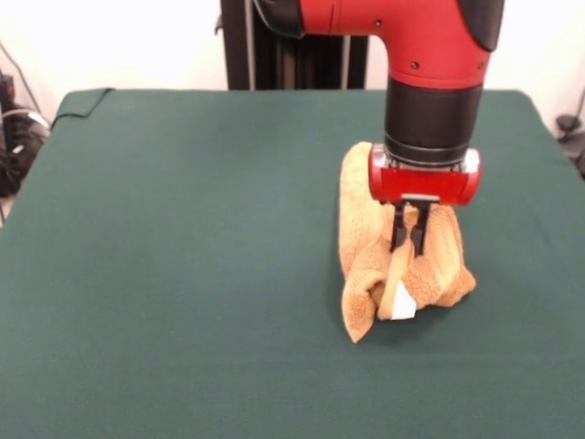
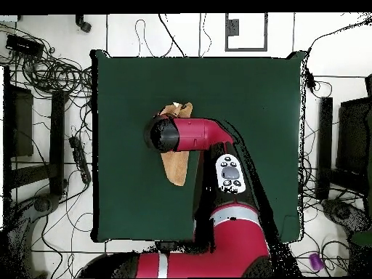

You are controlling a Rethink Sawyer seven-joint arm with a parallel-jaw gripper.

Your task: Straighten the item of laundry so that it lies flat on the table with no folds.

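Seen from the front, the green-covered desk (image 1: 183,274) is shown bare across its left and middle, with a dark fold of cloth turned up at its far left corner. To the right of centre, an orange-tan terry towel (image 1: 366,247) is seen bunched into a tall, crumpled heap, most of it still resting on the desk; a small white label (image 1: 403,303) is visible at its lower front edge. Directly above the heap, the red and black arm (image 1: 430,55) is lowered from the top of the frame, and the jaws (image 1: 409,240) are seen drawn nearly together, pinched on a raised ridge of the towel. A strip of the fabric is held up between the two black fingers (image 1: 420,233), while the rest hangs and folds below them.

From overhead, the desk (image 2: 247,109) is shown ringed by cables on a white floor. The towel (image 2: 174,168) is seen left of centre, partly hidden under the arm's black wrist (image 2: 163,134), with one part showing beyond the wrist and a longer tongue showing on the side toward the robot's base.
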